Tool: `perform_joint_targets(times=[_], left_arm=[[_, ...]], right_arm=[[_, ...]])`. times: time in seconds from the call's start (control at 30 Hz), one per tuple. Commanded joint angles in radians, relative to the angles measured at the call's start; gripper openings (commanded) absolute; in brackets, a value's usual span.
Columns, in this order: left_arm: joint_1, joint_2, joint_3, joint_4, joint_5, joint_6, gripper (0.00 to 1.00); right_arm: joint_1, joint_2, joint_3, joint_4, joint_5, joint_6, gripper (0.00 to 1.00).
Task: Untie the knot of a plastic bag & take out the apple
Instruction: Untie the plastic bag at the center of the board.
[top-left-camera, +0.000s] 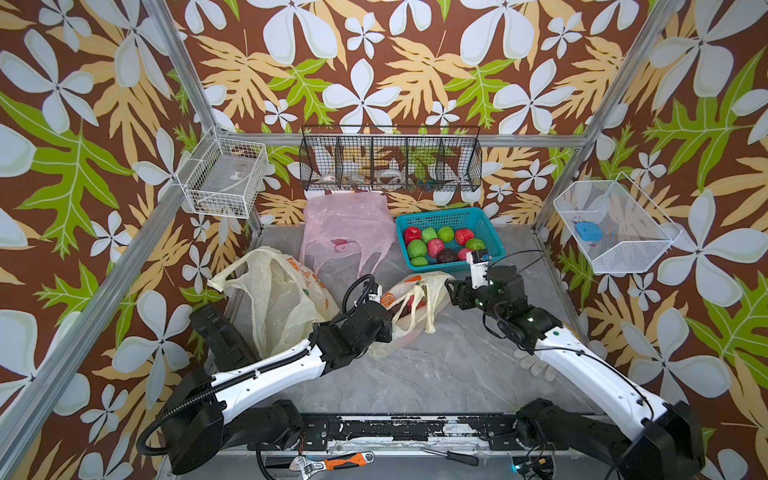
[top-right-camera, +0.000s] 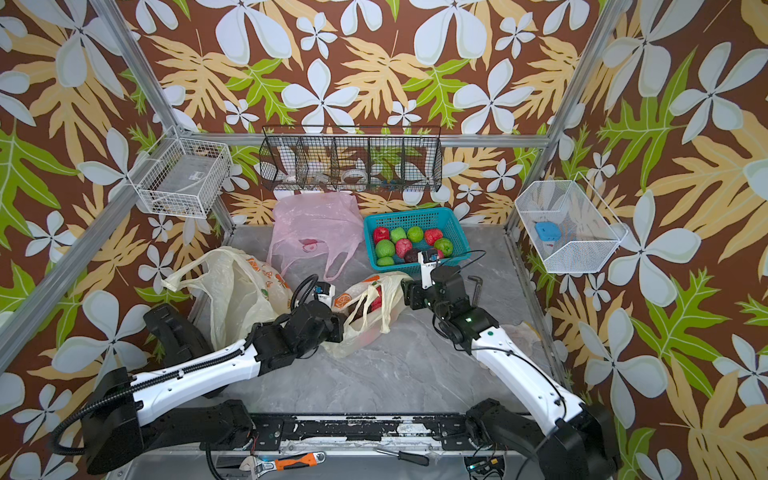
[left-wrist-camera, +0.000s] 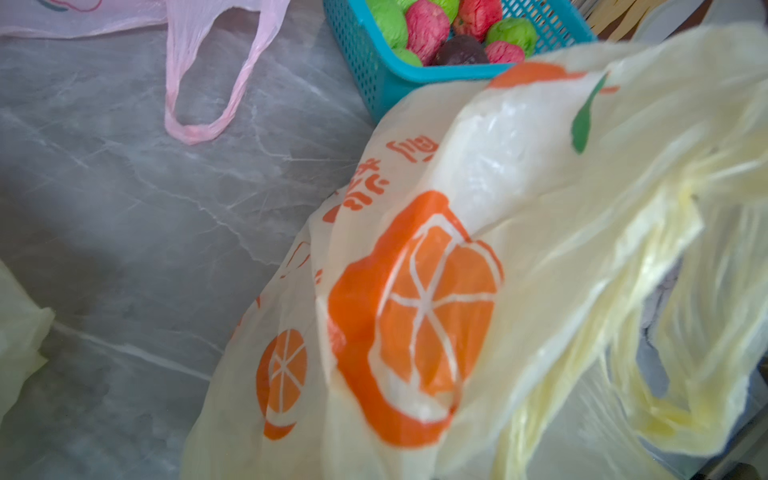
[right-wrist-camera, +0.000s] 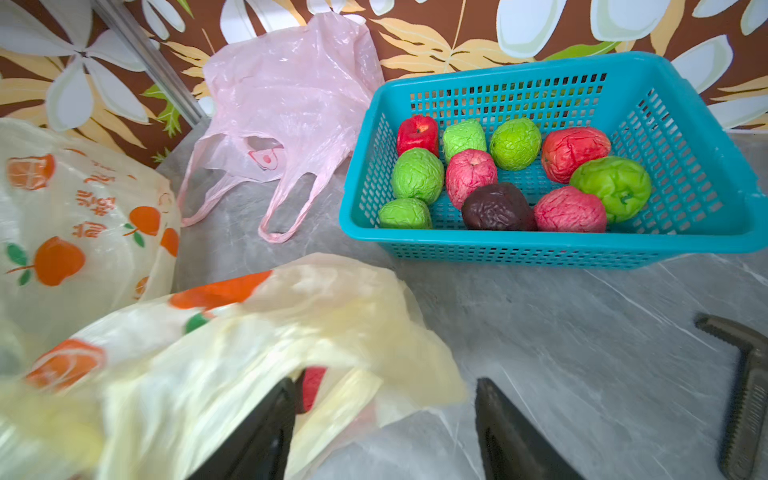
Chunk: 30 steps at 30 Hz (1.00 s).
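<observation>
On the table (top-left-camera: 436, 365), at nine o'clock, a large bag (top-left-camera: 274, 299) lies slumped, cream with orange prints, mouth open. At six o'clock a wrench (top-left-camera: 332, 461) rests on the front edge. At twelve o'clock a pink bag (top-left-camera: 345, 232) lies flat against the back wall.

Just left of centre, the left gripper (top-left-camera: 390, 320) is clenched on the near edge of the small bag (top-left-camera: 399, 336). The left wrist view shows that bag's film, close and blurred; the fingers are not visible there. The small bag sits at the table's centre, its mouth gaping toward two o'clock, its handles (top-left-camera: 430, 313) hanging as separate loops. The apple (top-left-camera: 419, 302), red, rests inside the small bag and is seen through the mouth in both top views.

At one o'clock a basket (top-left-camera: 440, 214), blue, holds red, green and one dark fruit. The right gripper (top-left-camera: 451, 291) stands at the small bag's mouth with jaws released and spread, one finger (right-wrist-camera: 266, 428) touching the film, grasping nothing. At four o'clock a glove (top-left-camera: 536, 365) lies partly under the right arm.
</observation>
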Motion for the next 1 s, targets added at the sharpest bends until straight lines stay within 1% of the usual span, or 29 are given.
perform_joint_targets(times=[0.0, 0.03, 0.1, 0.2, 0.33, 0.5, 0.57, 0.6, 0.67, 0.7, 0.8, 0.87, 0.97], left_arm=[[0.002, 0.022, 0.006, 0.046, -0.006, 0.066, 0.0], [0.003, 0.033, 0.006, 0.046, -0.026, 0.083, 0.0], [0.011, 0.054, 0.023, 0.032, -0.027, 0.104, 0.0], [0.012, 0.057, 0.042, 0.029, -0.014, 0.11, 0.0], [0.015, 0.044, -0.001, 0.083, -0.005, 0.106, 0.0], [0.017, 0.044, 0.002, 0.074, 0.039, 0.069, 0.0], [0.017, 0.035, -0.01, 0.092, 0.048, 0.062, 0.0], [0.019, 0.033, -0.021, 0.104, 0.054, 0.06, 0.0], [0.027, 0.038, -0.036, 0.124, 0.07, 0.057, 0.0], [0.035, 0.045, -0.037, 0.123, 0.08, 0.051, 0.0], [0.056, 0.048, -0.02, 0.094, 0.106, 0.023, 0.0], [0.056, 0.031, -0.028, 0.103, 0.113, 0.02, 0.0], [0.056, 0.016, -0.059, 0.133, 0.115, 0.026, 0.0]], right_arm=[[0.001, -0.058, 0.054, -0.18, -0.028, 0.008, 0.69], [0.003, -0.071, 0.084, -0.2, -0.044, 0.014, 0.69], [0.025, -0.08, 0.125, -0.212, -0.055, 0.031, 0.68], [0.129, -0.055, 0.177, -0.191, -0.034, 0.057, 0.68], [0.246, 0.05, 0.151, -0.07, -0.091, 0.114, 0.72], [0.347, 0.208, 0.128, -0.025, -0.059, 0.18, 0.73], [0.378, 0.244, 0.098, 0.008, -0.045, 0.189, 0.67], [0.397, 0.261, 0.075, 0.024, -0.026, 0.189, 0.6], [0.423, 0.29, 0.037, 0.039, 0.005, 0.195, 0.42], [0.437, 0.306, 0.022, 0.036, 0.011, 0.205, 0.36], [0.487, 0.321, -0.015, 0.018, 0.033, 0.238, 0.28], [0.516, 0.32, -0.048, 0.019, 0.055, 0.253, 0.2], [0.54, 0.325, -0.119, 0.052, 0.028, 0.264, 0.08]])
